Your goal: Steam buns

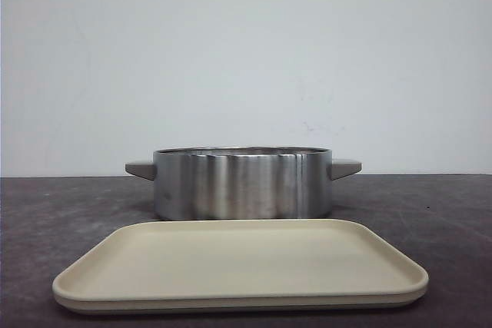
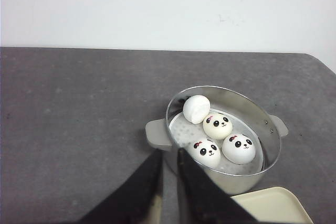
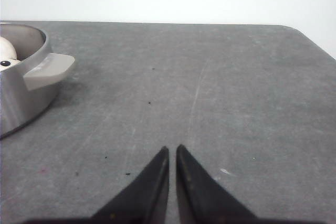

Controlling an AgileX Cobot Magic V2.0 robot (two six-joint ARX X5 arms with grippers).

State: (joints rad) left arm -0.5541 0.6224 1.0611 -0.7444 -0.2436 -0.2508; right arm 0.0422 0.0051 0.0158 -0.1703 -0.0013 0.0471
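Observation:
Several white panda-faced buns lie inside the steel steamer pot (image 2: pixel 270 150): one near the front rim (image 2: pixel 206 152), one beside it (image 2: pixel 239 149), one behind (image 2: pixel 217 125), and one turned face-away (image 2: pixel 196 108). My left gripper (image 2: pixel 169 153) is shut and empty, above the table next to the pot's grey handle (image 2: pixel 156 134). My right gripper (image 3: pixel 172 149) is shut and empty over bare table, to the side of the pot's other handle (image 3: pixel 47 69); one bun's edge (image 3: pixel 6 51) shows there. In the front view the pot (image 1: pixel 242 182) hides the buns, and no gripper shows.
A beige rectangular tray (image 1: pixel 238 263) lies empty in front of the pot; its corner shows in the left wrist view (image 2: pixel 270 205). The dark grey table (image 3: pixel 210 87) ends at a white wall behind.

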